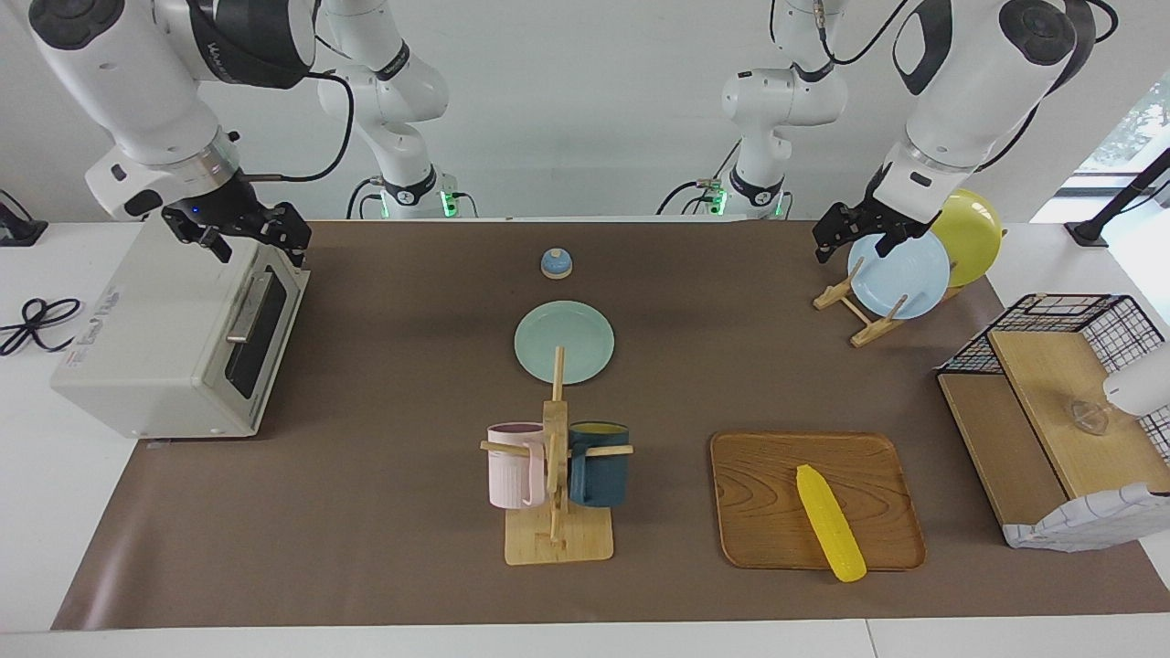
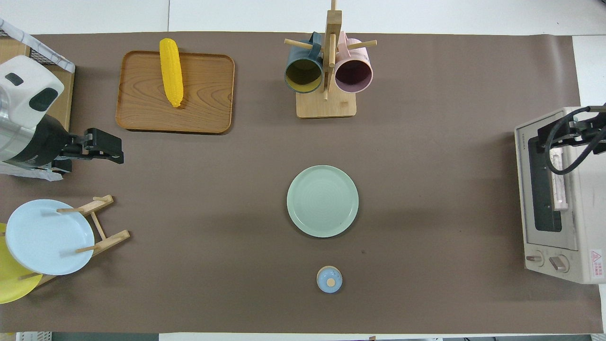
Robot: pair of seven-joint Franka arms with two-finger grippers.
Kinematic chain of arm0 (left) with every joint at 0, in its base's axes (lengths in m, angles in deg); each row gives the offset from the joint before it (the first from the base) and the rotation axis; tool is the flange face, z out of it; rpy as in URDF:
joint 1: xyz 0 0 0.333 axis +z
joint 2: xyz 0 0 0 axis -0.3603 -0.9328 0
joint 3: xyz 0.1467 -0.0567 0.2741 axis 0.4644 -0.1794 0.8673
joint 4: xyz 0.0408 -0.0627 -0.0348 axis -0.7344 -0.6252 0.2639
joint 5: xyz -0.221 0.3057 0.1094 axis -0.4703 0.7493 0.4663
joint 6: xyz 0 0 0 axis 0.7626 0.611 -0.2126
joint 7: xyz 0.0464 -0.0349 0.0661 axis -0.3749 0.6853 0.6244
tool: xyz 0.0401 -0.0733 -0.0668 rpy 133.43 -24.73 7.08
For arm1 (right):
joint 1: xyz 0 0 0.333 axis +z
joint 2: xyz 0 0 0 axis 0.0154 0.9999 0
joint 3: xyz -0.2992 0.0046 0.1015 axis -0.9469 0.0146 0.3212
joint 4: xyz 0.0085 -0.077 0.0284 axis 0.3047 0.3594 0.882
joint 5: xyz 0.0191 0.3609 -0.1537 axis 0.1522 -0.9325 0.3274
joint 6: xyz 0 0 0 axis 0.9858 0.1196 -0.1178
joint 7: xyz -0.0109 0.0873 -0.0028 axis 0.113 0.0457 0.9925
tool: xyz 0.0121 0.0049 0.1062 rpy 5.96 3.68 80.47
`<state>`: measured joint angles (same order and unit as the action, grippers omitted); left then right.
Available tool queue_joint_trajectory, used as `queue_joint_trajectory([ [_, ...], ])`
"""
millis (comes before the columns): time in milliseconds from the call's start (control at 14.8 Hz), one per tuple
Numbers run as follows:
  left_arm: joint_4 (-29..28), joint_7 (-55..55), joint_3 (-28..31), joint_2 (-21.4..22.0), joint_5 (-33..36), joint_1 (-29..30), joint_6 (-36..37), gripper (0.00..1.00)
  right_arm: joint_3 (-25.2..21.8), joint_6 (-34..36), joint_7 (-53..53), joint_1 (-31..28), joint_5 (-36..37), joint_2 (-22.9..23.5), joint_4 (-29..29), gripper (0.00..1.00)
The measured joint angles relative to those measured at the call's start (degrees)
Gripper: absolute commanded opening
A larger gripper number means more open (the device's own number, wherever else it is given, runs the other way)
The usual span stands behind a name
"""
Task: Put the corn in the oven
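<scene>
Facing view. The corn (image 1: 830, 522) lies flat and slantwise on the wooden tray (image 1: 768, 475), toward the left arm's end of the table, its thicker end overhanging the tray edge farthest from the robots. The oven (image 1: 174, 338) stands at the right arm's end with its door shut. The right gripper (image 1: 249, 239) hangs over the oven's top front edge, above the door handle (image 1: 243, 312), fingers spread wide and holding nothing. The left gripper (image 1: 855, 236) hangs high over bare mat, between the plate rack (image 1: 859, 311) and the tray, likewise wide apart and empty. Neither touches the corn.

Overhead view. The corn (image 2: 171, 72) crosses the edge of the tray (image 2: 199, 94) that is farthest from the robots, its tapered tip pointing toward them. The left gripper (image 2: 105, 150) is over bare mat, well apart from the tray. The right gripper (image 2: 584, 135) is over the oven (image 2: 558, 227), partly out of frame.

Handling, as a judgement. The cob looks like a light, stiff plastic toy, not fragile. Its round, tapered body could roll or slip toward the thin end, so a hold across the ribbed middle, with fingers square to its length, seems safest. The door must be opened first.
</scene>
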<state>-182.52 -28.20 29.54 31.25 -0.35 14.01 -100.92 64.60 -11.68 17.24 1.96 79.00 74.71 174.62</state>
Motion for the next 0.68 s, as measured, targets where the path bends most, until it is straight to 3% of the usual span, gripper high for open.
queue_joint_trajectory([
  [136,0.00,0.78,0.04,-0.06,0.00,0.02,-1.49,1.00,0.00,0.00,-0.10,-0.04,0.00,-0.06,0.41,0.00],
  [407,0.08,0.98,0.03,-1.95,-0.13,0.02,-5.57,1.00,-0.07,-3.29,-3.97,-1.94,0.00,-1.06,4.01,0.00],
  [542,2.05,0.98,-0.02,-6.48,-0.15,0.01,-7.39,1.00,-0.11,-4.70,-4.56,-3.09,0.00,-1.71,5.91,0.00],
  [678,8.07,0.97,-0.11,-14.26,-0.15,-0.01,-8.53,1.00,-0.13,-4.93,-4.57,-3.31,0.00,-2.11,6.59,0.00],
])
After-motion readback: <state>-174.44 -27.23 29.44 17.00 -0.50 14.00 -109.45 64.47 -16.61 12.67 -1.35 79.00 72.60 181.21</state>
